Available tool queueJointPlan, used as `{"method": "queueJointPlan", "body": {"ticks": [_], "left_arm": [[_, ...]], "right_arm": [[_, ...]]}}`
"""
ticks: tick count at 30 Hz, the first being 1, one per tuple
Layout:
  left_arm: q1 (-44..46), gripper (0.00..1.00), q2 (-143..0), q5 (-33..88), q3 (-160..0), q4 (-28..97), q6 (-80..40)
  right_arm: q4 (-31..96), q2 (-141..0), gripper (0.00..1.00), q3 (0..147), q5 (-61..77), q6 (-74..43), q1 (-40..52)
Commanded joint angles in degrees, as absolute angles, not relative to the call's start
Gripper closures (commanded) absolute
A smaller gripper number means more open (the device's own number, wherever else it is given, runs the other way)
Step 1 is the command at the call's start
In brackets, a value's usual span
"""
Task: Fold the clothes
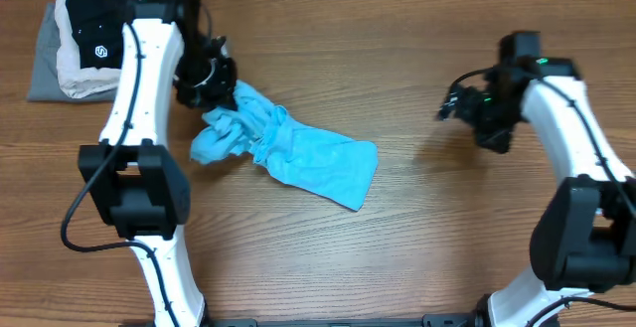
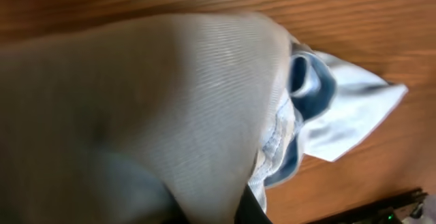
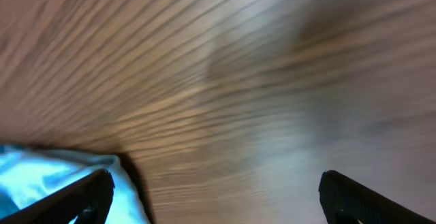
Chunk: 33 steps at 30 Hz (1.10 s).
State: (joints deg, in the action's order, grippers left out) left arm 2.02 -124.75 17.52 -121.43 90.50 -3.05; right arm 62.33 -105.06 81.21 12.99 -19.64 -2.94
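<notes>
T-shirt [image 2: 170, 101] fabric fills most of the frame, right up against the lens. It is blurred, with a fine ribbed weave showing, grey-blue in shade. To its right are bunched folds with a stitched hem, deeper blue inside. A pale blue pointed corner sticks out right, lying on the wood table [image 2: 381, 20]. Table grain is visible along top and right. Dark wedge [image 2: 248, 207] at bottom centre, mostly hidden, can't tell what. Black bar [image 2: 385, 210] in bottom right corner, blurred.
</notes>
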Motion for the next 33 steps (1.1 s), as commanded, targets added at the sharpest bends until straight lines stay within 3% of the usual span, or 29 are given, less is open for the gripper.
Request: {"method": "queueJointPlan", "body": {"ticks": [1, 10, 25, 26, 28, 29, 31, 32, 33], "left_arm": [[6.6, 0.96, -124.8, 17.4, -124.4, 91.4, -3.0], [17.9, 0.96, -124.8, 17.4, -123.8, 91.3, -2.7], [28.0, 0.88, -124.9, 21.3, -109.8, 78.5, -3.0], [28.4, 0.84, -124.9, 22.0, -108.8, 77.4, -3.0], [29.2, 0.59, -124.9, 22.8, -107.8, 76.1, -3.0], [29.8, 0.59, -124.9, 22.7, -107.6, 75.7, -3.0], [30.8, 0.59, -124.9, 22.9, -107.7, 75.4, -3.0], [31.6, 0.75, -124.9, 23.6, -107.9, 75.4, -2.0], [31.8, 0.78, -124.9, 23.9, -107.9, 75.4, -1.6]], "right_arm": [[57.8, -104.3, 0.00, 75.7, 16.2, -22.8, 2.0], [52.6, -104.9, 0.00, 70.5, 17.1, -25.6, 9.1], [51.9, -105.6, 0.00, 70.5, 18.2, -25.6, 9.3], [51.9, -105.6, 0.00, 70.5, 18.1, -25.6, 9.3], [51.9, -105.6, 0.00, 70.5, 18.1, -25.6, 9.3], [51.9, -105.6, 0.00, 70.5, 18.1, -25.6, 9.3], [51.9, -105.6, 0.00, 70.5, 18.1, -25.6, 9.3], [51.8, -105.6, 0.00, 70.5, 18.1, -25.6, 9.3], [51.8, -105.6, 0.00, 70.5, 18.1, -25.6, 9.3]]}}
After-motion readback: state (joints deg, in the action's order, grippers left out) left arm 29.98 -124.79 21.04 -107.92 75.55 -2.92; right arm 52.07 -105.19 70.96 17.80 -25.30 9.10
